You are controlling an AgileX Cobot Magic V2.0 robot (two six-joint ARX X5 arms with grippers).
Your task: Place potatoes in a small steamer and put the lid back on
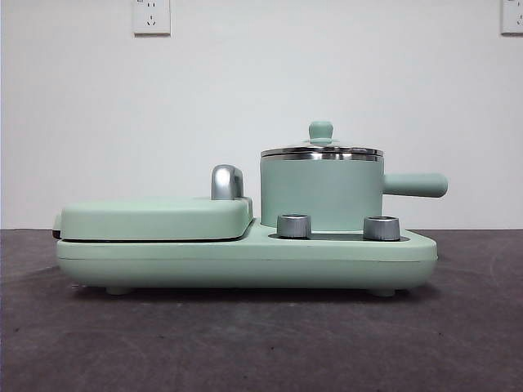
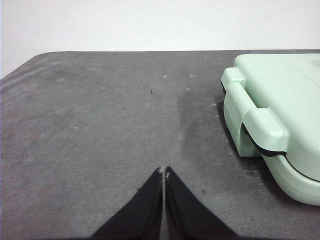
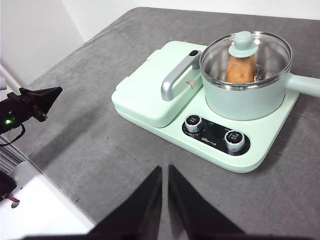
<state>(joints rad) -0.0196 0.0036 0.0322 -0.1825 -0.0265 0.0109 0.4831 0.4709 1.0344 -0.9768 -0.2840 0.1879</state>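
The mint-green small steamer (image 1: 321, 194) stands on the right of the green cooker base, its straight handle pointing right; it also shows in the right wrist view (image 3: 247, 95). The glass lid (image 1: 321, 149) with its green knob (image 3: 243, 44) sits on the steamer's rim. The orange-brown potato (image 3: 239, 71) lies inside the steamer, seen through the glass. My left gripper (image 2: 163, 173) is shut and empty over bare table beside the cooker's grill end. My right gripper (image 3: 165, 169) is shut and empty, held back from the cooker's front. Neither gripper shows in the front view.
The flat green grill cover (image 1: 155, 217) with a steel handle (image 3: 176, 77) fills the cooker's left half. Two steel dials (image 1: 294, 226) sit on the base's front. The left arm's black tip (image 3: 35, 100) shows at the side of the right wrist view. The dark grey table (image 2: 100, 125) lies around.
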